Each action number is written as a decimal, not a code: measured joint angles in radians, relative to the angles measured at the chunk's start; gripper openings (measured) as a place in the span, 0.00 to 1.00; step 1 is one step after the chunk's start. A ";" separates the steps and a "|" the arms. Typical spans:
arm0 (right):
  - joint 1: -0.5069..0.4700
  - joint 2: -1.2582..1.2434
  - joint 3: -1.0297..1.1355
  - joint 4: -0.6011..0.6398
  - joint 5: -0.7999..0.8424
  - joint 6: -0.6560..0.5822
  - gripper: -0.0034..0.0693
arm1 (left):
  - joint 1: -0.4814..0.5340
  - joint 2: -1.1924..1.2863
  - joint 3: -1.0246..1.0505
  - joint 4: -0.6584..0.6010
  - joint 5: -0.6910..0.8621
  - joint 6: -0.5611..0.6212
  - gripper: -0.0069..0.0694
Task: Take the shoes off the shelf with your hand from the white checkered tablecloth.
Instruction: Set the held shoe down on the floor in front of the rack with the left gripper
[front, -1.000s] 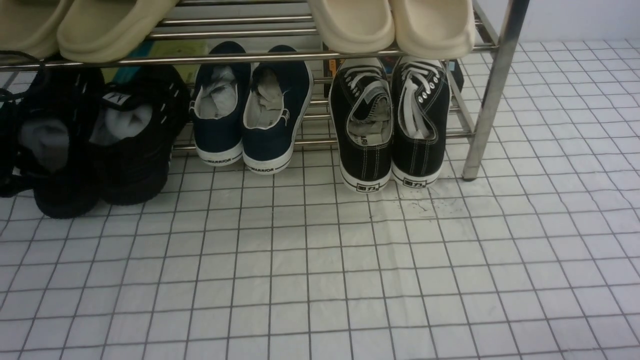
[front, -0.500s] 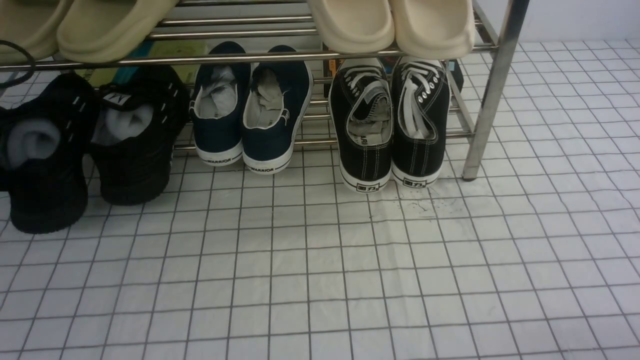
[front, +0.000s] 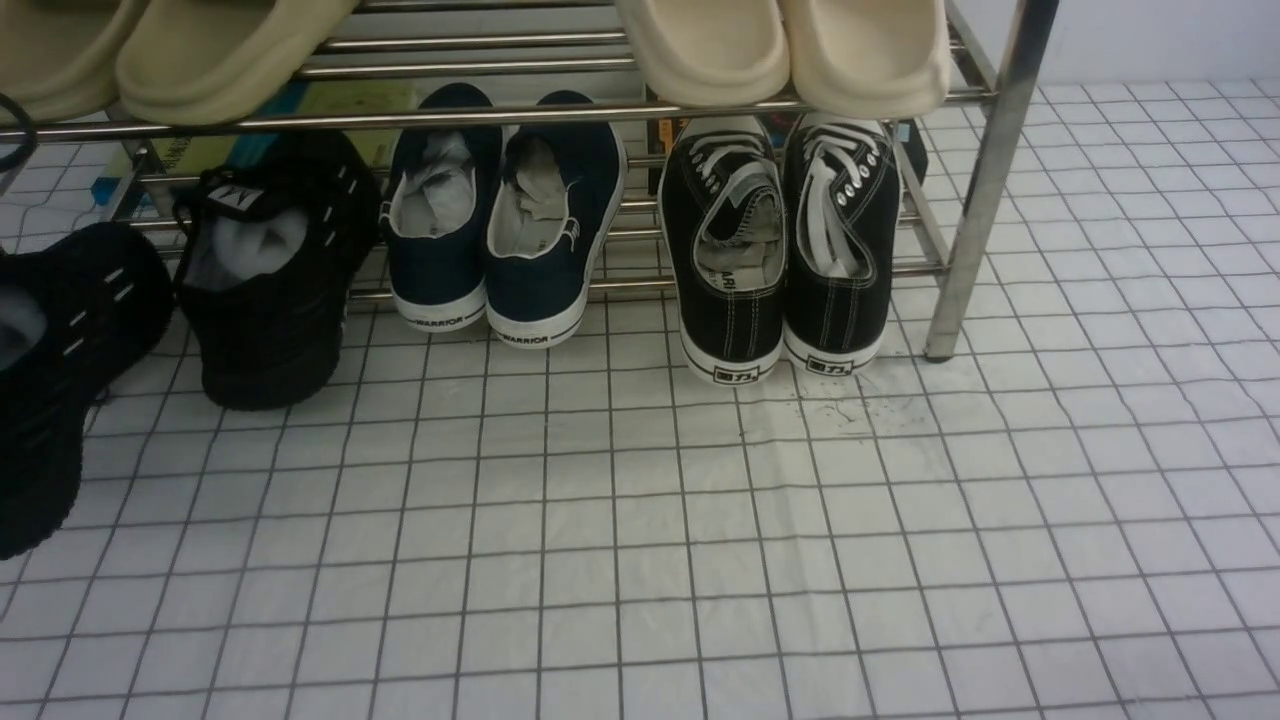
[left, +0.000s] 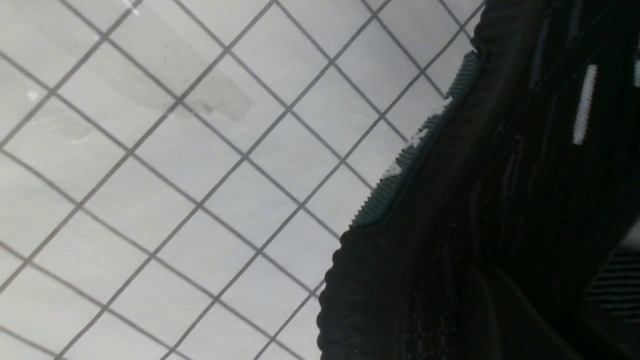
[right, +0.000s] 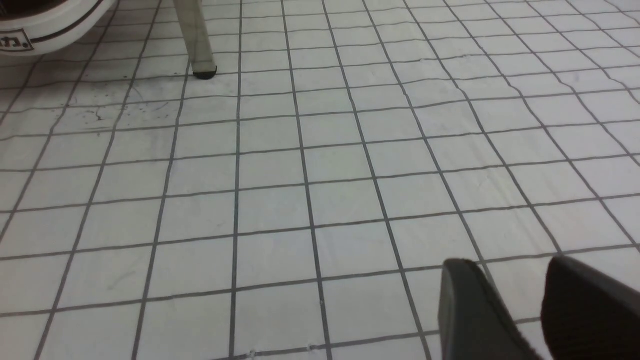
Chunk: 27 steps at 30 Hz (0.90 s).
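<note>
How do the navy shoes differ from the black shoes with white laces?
The navy shoes have "WARRIOR" on their heels, while the laced black shoes carry a boxed mark. The navy shoes show no laces; the laced black shoes have white ones. Both pairs have white soles and sit heels outward.

White checkered tablecloth (right: 270, 210) beneath and around a shelf leg (right: 194, 37).

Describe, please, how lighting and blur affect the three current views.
Front view: dim; the black sneakers lose detail, the rack glints. Left wrist view: shoe nearly black, end effector dark and soft, pale glare on the cloth. Right wrist view: end effector blurred.
</note>
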 joint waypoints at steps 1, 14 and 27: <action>0.000 0.000 0.000 0.000 0.000 0.000 0.38 | 0.000 -0.002 0.000 0.000 0.000 0.000 0.11; 0.000 0.000 0.000 0.000 0.000 0.000 0.38 | 0.001 -0.101 0.266 0.011 -0.065 0.005 0.12; 0.000 0.000 0.000 0.000 0.000 0.000 0.38 | 0.001 -0.101 0.420 0.012 -0.249 0.113 0.14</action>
